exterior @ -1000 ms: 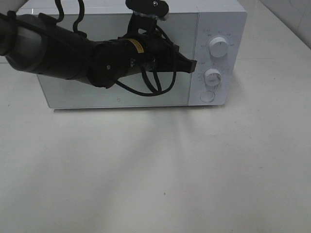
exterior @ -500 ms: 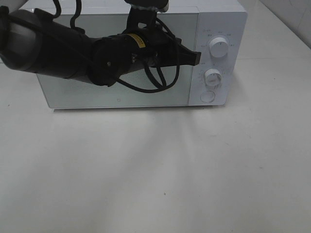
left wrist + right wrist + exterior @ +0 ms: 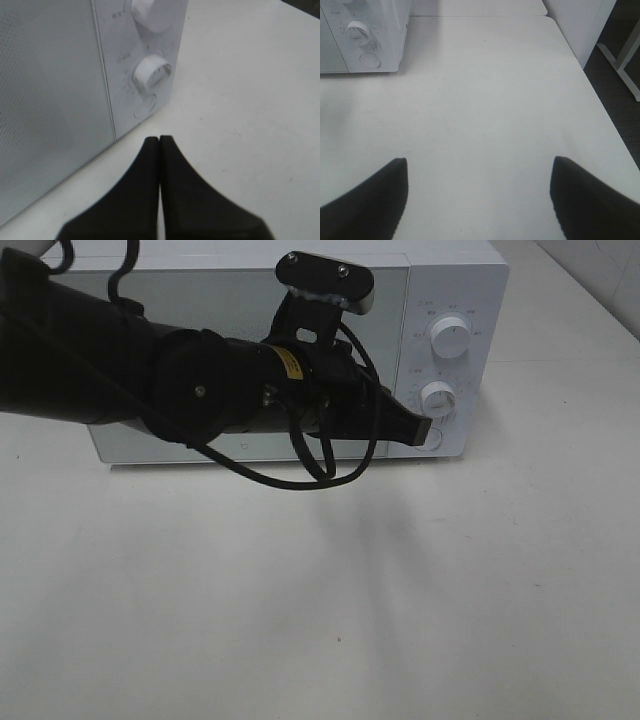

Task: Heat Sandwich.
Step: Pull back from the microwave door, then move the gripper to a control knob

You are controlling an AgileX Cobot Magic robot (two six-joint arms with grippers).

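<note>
1. Progress is hard to read. The sandwich shows in no view, and the white box-shaped microwave oven (image 3: 480, 300) has its grey-fronted door (image 3: 200, 300) closed. You cannot tell whether the sandwich is already inside.
2. Your left gripper (image 3: 420, 430) is clenched tight, its fingers pressed together on nothing. Its tip is out over the bench, short of the round flat button (image 3: 145, 104) below the lower white dial (image 3: 152, 75).
3. Your right gripper (image 3: 479, 165) is spread wide and empty. It hangs over the bare white bench (image 3: 300, 640), well apart from the oven.
4. Judging from its movement, you are drawing the closed left gripper back from the oven front. If the button is the door release, loading and heating are yet to come. If the sandwich is inside, what is left is setting the dials and taking it out.
5. Room is generous. The bench in front of the oven is open, so the door has a free path to swing.
6. Watch the bench edge (image 3: 600, 100) on the right arm's side, where the surface drops away to dark floor. The left arm's loose black cable (image 3: 300, 475) hangs low across the door front and could snag there.
</note>
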